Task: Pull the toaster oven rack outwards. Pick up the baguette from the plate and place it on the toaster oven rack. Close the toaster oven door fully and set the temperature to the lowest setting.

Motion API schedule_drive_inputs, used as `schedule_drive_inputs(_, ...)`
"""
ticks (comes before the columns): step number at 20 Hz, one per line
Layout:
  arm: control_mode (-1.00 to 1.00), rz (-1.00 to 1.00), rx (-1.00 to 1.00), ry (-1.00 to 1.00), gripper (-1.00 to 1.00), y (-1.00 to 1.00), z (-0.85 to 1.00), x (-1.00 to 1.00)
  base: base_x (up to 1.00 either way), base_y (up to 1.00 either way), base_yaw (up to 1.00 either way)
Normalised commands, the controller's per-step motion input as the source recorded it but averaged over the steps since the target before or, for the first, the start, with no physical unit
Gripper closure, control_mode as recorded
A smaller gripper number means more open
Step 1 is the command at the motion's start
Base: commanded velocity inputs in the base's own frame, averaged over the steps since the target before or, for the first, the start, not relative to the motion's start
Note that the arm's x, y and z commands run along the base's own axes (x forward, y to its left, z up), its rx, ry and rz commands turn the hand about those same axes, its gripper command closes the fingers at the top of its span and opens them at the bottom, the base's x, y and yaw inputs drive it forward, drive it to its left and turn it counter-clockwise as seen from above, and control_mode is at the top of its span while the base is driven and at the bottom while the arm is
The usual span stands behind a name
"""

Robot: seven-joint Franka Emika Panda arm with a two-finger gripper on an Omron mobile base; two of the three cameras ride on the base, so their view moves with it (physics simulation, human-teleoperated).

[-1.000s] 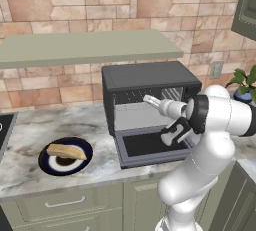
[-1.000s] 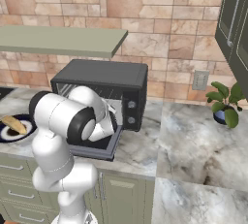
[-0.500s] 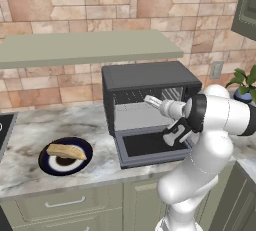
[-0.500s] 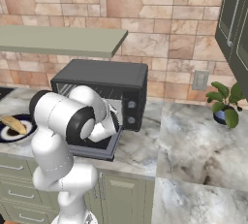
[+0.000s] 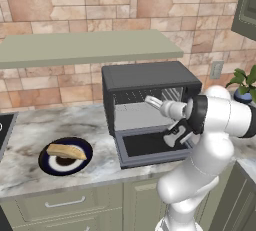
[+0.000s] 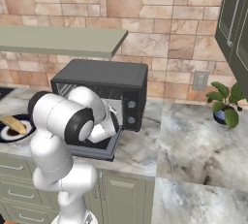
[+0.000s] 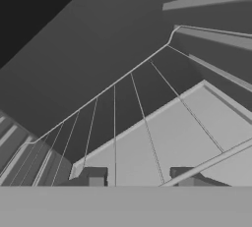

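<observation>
Wire toaster oven rack point(image 7: 147, 118), not pinched, tool point(image 7: 140, 177) tips apart

No readable text, label, brand, number or sign is found in any of the views. The knobs on the oven point(image 6: 102, 92) panel are seen as plain dark rounds, with any markings around them too small to be made out.
</observation>
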Motion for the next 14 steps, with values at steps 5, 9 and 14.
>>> schedule_drive_inputs(5,-1.0,0.0,0.0,0.0,1.0,0.0,0.0,-0.22,0.0,0.0,0.0)
schedule_drive_inputs(9,-1.0,0.0,0.0,0.0,1.0,0.0,0.0,-0.22,0.0,0.0,0.0)
schedule_drive_inputs(14,-1.0,0.0,0.0,0.0,1.0,0.0,0.0,-0.28,0.0,0.0,0.0)
